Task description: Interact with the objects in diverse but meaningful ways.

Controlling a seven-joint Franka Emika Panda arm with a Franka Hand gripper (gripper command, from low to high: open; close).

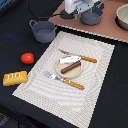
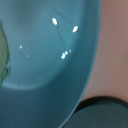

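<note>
Two grey pots [image 1: 43,31], one tomato [image 1: 27,58], one loaf [image 1: 15,78], one sausage [image 1: 71,66]

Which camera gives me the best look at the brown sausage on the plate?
The exterior view. It shows the brown sausage whole, lying on the round beige plate beside a pale silvery flat piece. The wrist view shows none of it, only a close blue-grey glossy curved surface.

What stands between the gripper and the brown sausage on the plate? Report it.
Nothing tall. The gripper hangs by a grey pot; toward the sausage lies open placemat, then a knife lying flat just short of the plate.
</note>
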